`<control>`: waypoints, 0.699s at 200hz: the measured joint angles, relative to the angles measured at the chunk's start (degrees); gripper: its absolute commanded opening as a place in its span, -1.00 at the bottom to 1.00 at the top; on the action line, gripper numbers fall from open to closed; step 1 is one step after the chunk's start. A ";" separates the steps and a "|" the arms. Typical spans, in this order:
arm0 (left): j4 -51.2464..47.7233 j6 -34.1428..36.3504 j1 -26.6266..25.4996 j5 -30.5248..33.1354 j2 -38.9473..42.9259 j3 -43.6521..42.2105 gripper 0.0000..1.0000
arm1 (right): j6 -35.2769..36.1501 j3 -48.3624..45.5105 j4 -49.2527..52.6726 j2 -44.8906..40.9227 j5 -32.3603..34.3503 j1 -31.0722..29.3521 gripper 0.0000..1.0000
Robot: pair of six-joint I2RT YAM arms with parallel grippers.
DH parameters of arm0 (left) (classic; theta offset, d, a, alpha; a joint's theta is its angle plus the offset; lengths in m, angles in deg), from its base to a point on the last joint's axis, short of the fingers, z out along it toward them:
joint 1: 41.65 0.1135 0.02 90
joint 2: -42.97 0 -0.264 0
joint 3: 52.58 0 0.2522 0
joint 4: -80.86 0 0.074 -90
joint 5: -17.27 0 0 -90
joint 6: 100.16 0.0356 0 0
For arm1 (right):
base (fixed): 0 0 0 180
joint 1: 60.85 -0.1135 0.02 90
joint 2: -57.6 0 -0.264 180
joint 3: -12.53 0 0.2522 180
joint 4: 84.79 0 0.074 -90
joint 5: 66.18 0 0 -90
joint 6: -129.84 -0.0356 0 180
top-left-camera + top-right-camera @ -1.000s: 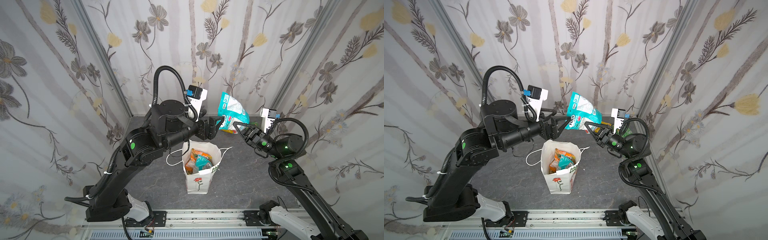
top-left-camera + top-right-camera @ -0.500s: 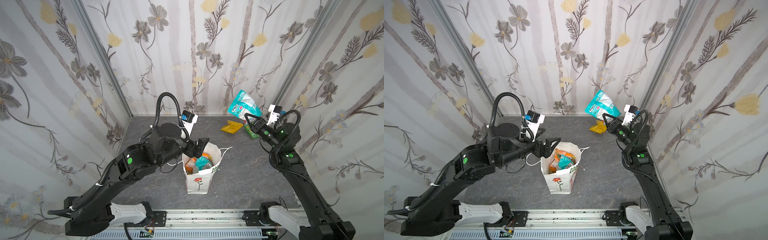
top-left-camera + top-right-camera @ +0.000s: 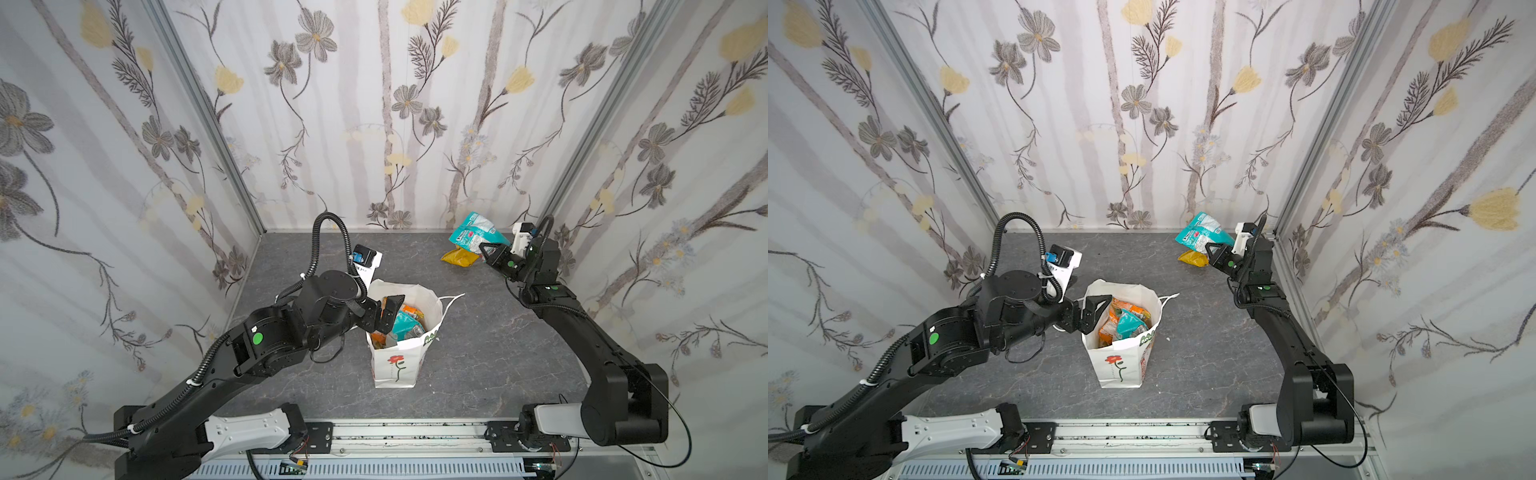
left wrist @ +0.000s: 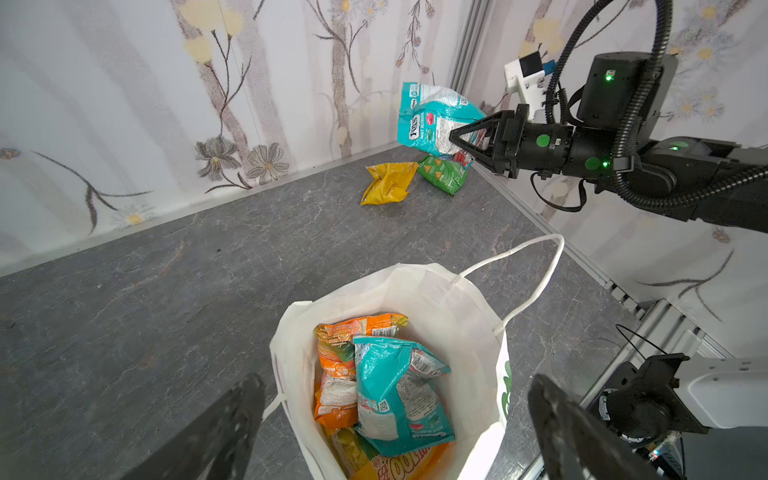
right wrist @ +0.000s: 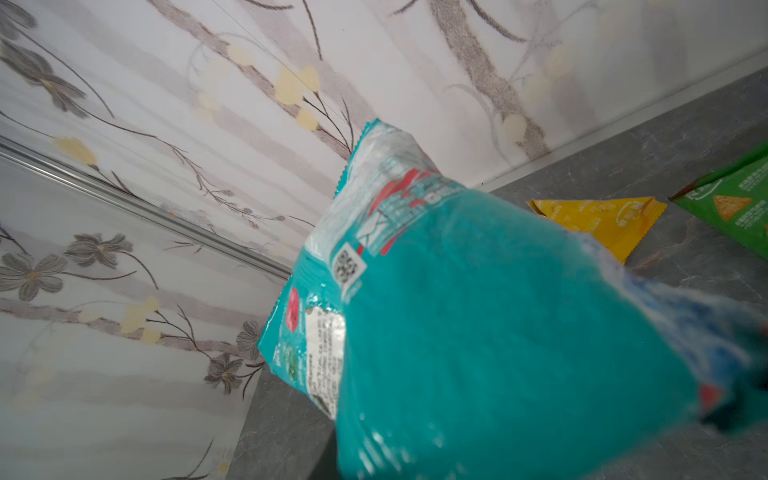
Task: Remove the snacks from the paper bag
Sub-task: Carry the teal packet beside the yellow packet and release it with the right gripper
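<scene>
teal packet point(image 3: 473, 232) pinched at the right gripper's point(image 3: 483, 248) tip

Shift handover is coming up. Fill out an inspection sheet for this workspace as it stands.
Surface: grey stone-look tabletop, no spills seen.
Job's things: white paper bag upright and open, with a teal packet and orange packets inside; yellow packet and green packet lie on the table near the far right corner; held teal packet is raised off the table near them.
Clutter: nothing seen.
Grippers: left gripper open at the bag's mouth; right gripper shut on the held teal packet.
Cables: black conduit loops above the left arm; no snag seen.
Surroundings: floral wallpaper on three sides; metal rail along the front.
</scene>
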 measured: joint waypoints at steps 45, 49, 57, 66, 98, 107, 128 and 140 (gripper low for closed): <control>-0.57 -1.05 0.00 1.53 1.84 -2.95 1.00 | 1.88 1.42 1.99 12.17 -1.03 0.33 -1.00; -0.55 -1.07 0.00 1.57 1.90 -2.97 1.00 | 1.95 1.66 2.47 13.05 -1.05 0.33 -1.00; -0.55 -1.09 0.00 1.70 2.01 -2.97 1.00 | 2.34 2.03 2.84 14.64 -1.36 0.33 -1.00; -0.55 -1.11 0.00 1.95 2.08 -2.97 1.00 | 2.56 2.45 2.93 16.50 -1.81 0.33 -1.00; -0.55 -1.16 0.00 2.01 2.03 -3.02 1.00 | 3.54 3.30 3.10 21.51 -2.69 0.33 -0.95; -0.55 -1.16 0.00 2.03 1.90 -3.02 1.00 | 3.82 3.72 3.17 22.77 -2.73 0.33 -0.94; -0.55 -1.18 0.00 2.10 1.55 -3.04 1.00 | 4.50 4.66 3.23 25.83 -3.41 0.33 -0.91; -0.55 -1.20 0.00 2.19 1.49 -3.04 1.00 | 4.92 4.79 3.32 27.15 -3.58 0.31 -0.88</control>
